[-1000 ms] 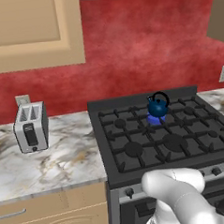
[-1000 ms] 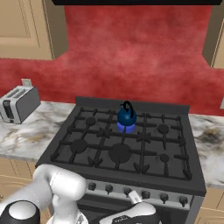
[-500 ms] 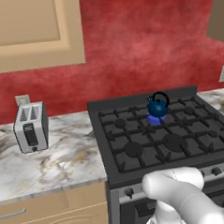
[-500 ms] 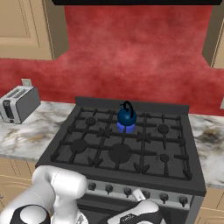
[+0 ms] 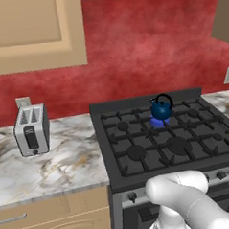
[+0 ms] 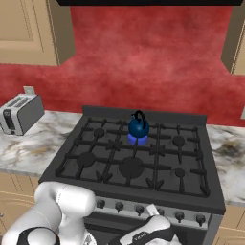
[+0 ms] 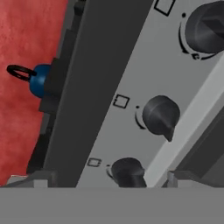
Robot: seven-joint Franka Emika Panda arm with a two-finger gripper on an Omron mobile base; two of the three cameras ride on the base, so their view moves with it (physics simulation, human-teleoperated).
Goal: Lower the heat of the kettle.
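Note:
The small dark-blue kettle (image 5: 160,108) (image 6: 139,126) stands on a rear burner of the black stove (image 6: 86,139), with a blue flame (image 6: 137,139) under it. In the hand view the kettle (image 7: 39,79) peeks over the stove's top edge. My gripper (image 7: 109,181) (image 6: 152,215) is low, right in front of the stove's grey knob panel (image 7: 131,78). It is open, its fingertips (image 7: 37,179) far apart. One dark knob (image 7: 127,171) sits between them, another knob (image 7: 159,114) lies further along the panel, and a third (image 7: 205,26) beyond it.
A silver toaster (image 5: 32,130) (image 6: 19,114) stands on the marble counter (image 5: 66,162) left of the stove. Wooden cabinets (image 5: 34,32) hang above, against a red wall. A row of several knobs (image 6: 119,207) runs along the stove front. My white arm (image 5: 189,203) crosses before the oven door.
The arm has shifted only slightly, and the hand has crept a little closer to the knob panel. The kettle and flame are unchanged.

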